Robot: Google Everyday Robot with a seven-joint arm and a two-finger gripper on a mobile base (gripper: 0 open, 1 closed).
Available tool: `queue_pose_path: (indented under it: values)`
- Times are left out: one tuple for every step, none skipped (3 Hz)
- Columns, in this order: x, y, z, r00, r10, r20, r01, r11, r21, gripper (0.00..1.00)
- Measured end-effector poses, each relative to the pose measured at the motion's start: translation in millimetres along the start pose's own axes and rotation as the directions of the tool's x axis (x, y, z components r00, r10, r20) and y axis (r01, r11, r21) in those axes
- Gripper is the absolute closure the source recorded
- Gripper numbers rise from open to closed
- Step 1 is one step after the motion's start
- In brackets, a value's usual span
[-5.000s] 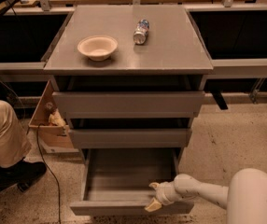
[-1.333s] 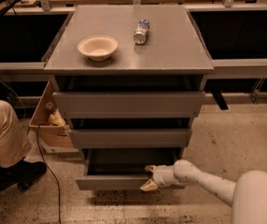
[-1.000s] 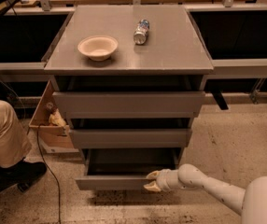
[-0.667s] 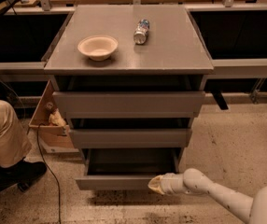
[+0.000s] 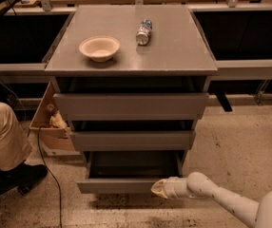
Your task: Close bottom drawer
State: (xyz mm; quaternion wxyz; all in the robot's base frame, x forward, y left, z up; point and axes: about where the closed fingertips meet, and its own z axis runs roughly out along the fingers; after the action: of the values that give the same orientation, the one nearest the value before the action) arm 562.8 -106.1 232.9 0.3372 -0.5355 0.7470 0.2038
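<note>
- Arm (image 5: 221, 201) ran low over the floor, stretched from the lower right toward the cabinet, with the wrist slanted downward.
- gripper (image 5: 158, 188) sat at the right end of the bottom drawer (image 5: 117, 186) front, its tan fingers pinched into a single wedge with nothing between them.
- bottom drawer was partly pulled out at the foot of the cabinet, grey box interior visible behind its front.
- middle drawer (image 5: 132, 139) and top drawer (image 5: 131, 106) fronts sat above it, each with a dark gap over it.
- On the cabinet top (image 5: 174, 51): a bowl (image 5: 99, 47) at left and a can (image 5: 144, 31) on its side just right of it, the two apart.
- Left of the cabinet: a cardboard box (image 5: 50, 134), a cable (image 5: 48, 175) across the floor, and a person's leg (image 5: 0, 132) and shoe (image 5: 14, 177). None of it was in the drawer's path.
</note>
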Motion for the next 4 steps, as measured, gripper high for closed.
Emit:
queue_pose_path:
  values:
    - [3, 0, 4, 1.0, 0.015, 0.007, -0.015, 0.9999, 0.008, 1.0]
    - [16, -5, 8, 0.999, 0.041, 0.009, -0.041, 0.9986, 0.034, 1.0]
    - [32, -9, 11, 0.998, 0.061, 0.012, -0.061, 0.9962, 0.062, 1.0]
    - [47, -18, 17, 0.996, 0.075, 0.044, -0.079, 0.9921, 0.097, 1.0]
